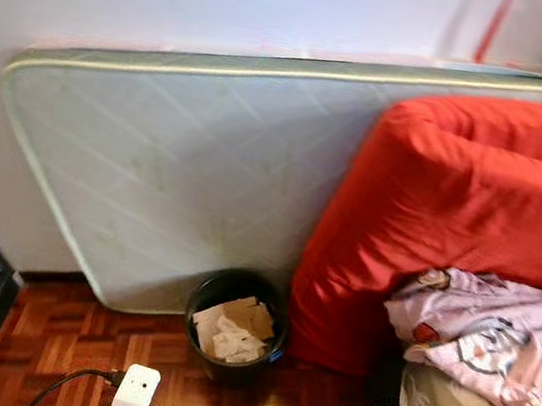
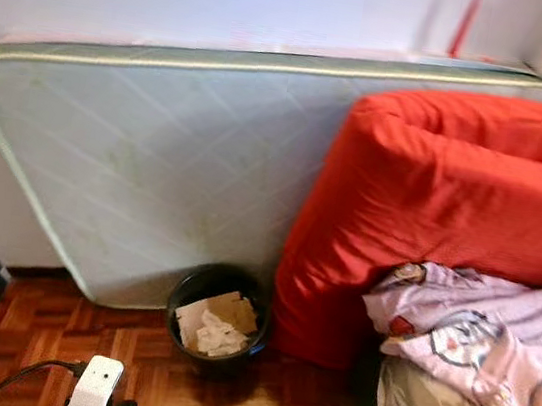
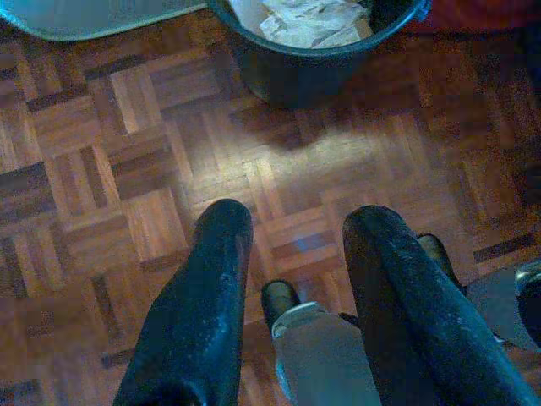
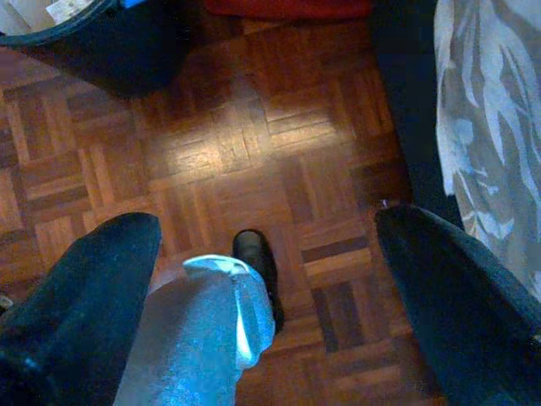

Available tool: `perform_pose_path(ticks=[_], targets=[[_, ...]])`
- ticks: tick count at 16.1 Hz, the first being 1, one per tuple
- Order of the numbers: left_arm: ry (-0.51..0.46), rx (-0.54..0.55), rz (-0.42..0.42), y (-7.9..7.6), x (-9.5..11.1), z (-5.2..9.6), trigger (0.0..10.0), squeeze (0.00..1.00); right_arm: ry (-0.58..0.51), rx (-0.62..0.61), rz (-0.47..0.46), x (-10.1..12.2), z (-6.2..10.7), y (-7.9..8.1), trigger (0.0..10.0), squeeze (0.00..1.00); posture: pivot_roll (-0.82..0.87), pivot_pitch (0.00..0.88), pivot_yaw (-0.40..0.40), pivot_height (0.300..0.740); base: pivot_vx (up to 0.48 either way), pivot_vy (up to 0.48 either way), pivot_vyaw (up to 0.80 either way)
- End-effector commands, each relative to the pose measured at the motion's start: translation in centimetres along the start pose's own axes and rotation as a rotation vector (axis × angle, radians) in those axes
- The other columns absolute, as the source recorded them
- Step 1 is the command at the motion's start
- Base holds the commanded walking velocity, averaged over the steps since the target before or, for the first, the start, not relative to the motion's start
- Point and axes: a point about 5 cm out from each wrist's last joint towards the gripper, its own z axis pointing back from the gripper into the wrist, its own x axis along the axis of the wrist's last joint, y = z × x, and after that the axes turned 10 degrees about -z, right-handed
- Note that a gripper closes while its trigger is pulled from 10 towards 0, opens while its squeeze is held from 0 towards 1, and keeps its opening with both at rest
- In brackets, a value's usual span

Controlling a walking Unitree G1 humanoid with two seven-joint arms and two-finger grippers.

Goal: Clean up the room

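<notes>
Both grippers hang low with nothing in them: the left gripper has its fingers apart over bare parquet, and the right gripper is spread wider still, a patterned cloth along one side of its view. Ahead stands the black bin, on the floor against a pale mattress that leans on the wall, with a red bedding roll just beside it. Crumpled paper and cardboard already sit inside.

I judge this a pause between pickups — the robot faces the bin, carrying nothing. Next it likely has to find more litter, which calls for turning or looking lower.

Little floor is visible, so what remains to tidy is hard to say. A pink printed blanket runs off the frame edge, and the arms are cut off at the bottom.
</notes>
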Motion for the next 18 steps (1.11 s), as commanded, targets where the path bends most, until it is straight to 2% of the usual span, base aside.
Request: perform_pose_path(ticks=[1,5,9,12,14,18], targets=[[0.02,0.004,0.0,0.13,-0.47,0.12,10.0,0.0,0.003,0.003,-0.003,0.02,-0.03,0.1,10.0,0.0,0.04,0.0,0.022,0.74,0.0,0.0,-0.74],[0.022,0.004,-0.032,0.04,-0.45,0.11,10.0,0.0,0.004,0.004,0.0,0.06,-0.03,0.07,10.0,0.0,0.04,0.0,0.018,0.74,0.0,-0.306,-0.74],[0.025,0.002,-0.024,-0.18,-0.5,0.09,10.0,0.0,0.007,0.006,0.006,0.06,-0.02,0.04,10.0,0.0,0.04,0.0,0.014,0.74,0.0,0.0,-0.74],[0.024,-0.02,-0.071,-0.25,-0.46,0.09,10.0,0.0,0.008,0.008,0.006,0.02,-0.02,0.06,10.0,0.0,0.04,0.0,0.014,0.74,0.0,0.0,-0.74],[0.02,-0.012,-0.049,-0.3,-0.48,0.1,10.0,0.0,0.01,0.008,0.007,-0.02,-0.01,0.03,10.0,0.0,0.04,0.0,0.014,0.74,0.0,0.0,-0.74],[0.021,-0.014,-0.057,-0.46,-0.59,0.13,10.0,0.0,0.012,0.007,0.01,-0.12,0.02,-0.04,10.0,0.0,0.04,0.0,0.016,0.74,0.0,0.0,-0.74]])
